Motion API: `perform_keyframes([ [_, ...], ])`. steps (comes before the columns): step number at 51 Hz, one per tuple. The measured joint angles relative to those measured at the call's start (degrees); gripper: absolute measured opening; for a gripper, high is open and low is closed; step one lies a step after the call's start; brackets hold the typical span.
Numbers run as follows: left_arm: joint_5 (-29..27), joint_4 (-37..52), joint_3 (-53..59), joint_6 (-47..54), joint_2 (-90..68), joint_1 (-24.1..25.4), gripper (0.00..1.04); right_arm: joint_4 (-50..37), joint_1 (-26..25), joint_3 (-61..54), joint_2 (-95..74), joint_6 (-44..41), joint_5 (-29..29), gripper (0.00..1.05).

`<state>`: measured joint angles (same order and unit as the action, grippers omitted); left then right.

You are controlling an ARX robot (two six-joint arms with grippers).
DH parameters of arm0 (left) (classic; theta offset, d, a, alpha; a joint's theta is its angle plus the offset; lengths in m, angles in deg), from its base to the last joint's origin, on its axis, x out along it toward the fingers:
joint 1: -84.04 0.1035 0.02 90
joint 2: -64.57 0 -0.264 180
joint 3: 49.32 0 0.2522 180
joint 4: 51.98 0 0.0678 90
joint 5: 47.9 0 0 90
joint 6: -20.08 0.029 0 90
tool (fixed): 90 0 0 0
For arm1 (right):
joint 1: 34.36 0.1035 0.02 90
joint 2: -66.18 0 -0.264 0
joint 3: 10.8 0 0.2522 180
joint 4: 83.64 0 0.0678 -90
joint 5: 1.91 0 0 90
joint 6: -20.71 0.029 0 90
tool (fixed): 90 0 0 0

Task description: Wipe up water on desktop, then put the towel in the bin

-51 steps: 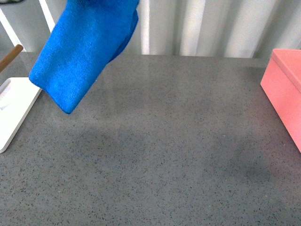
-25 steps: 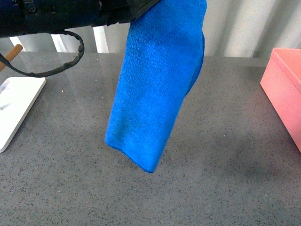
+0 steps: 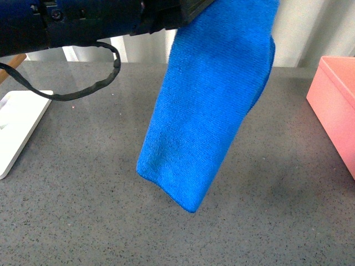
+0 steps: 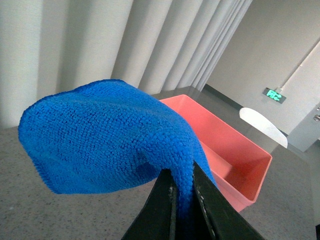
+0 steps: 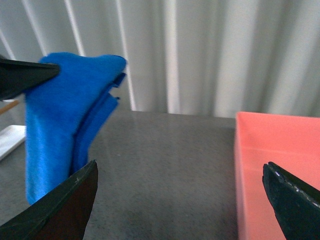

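desktop (image 3: 288, 221), speckled grey; towel (image 3: 211, 111) hanging over its middle, top fold clamped tight in the left gripper (image 4: 181, 176); bin (image 3: 335, 105) at the desktop's right edge; right gripper (image 5: 180, 200), fingers spread wide apart.

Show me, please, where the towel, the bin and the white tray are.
towel (image 3: 211, 111), front view, middle of the hanging cloth
bin (image 3: 334, 113), front view, its outer wall
white tray (image 3: 28, 119), front view, its bare floor

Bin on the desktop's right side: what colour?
The bin is plain salmon pink, clearest in the left wrist view.
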<state>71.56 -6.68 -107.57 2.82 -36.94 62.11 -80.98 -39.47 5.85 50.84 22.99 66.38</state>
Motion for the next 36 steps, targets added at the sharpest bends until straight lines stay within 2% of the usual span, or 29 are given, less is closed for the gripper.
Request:
perform_keyframes([
  [3, 0.0, -0.3, -0.2, 0.0, 0.0, -0.3, 0.03, -8.8, 0.2, 1.6, -8.2, 0.2, -0.1, 0.98],
  [8, -0.4, -0.4, -0.3, 0.0, 0.0, -0.5, 0.03, -25.1, 1.7, 6.5, -24.2, -0.3, 2.8, 0.98],
  [13, -1.1, -0.4, -0.5, -0.8, 0.0, -0.6, 0.03, -32.6, 4.3, 11.5, -36.4, -0.6, 3.1, 0.98],
  [18, -1.5, -0.4, -0.8, -1.3, 0.0, -0.6, 0.03, -31.7, 7.9, 15.7, -46.3, -0.3, 0.7, 0.98],
  [26, -2.2, -0.7, -1.4, -2.2, 0.0, -0.5, 0.03, -29.9, 17.0, 18.8, -58.5, 1.0, -3.9, 0.98],
  [32, -2.3, -1.0, -1.8, -2.8, 0.3, -0.3, 0.03, -31.5, 22.9, 19.1, -63.3, 0.2, -2.4, 0.98],
  [36, -2.3, -1.1, -1.8, -2.8, 0.4, -0.2, 0.03, -31.5, 24.6, 19.5, -64.8, -0.9, -0.1, 0.98],
])
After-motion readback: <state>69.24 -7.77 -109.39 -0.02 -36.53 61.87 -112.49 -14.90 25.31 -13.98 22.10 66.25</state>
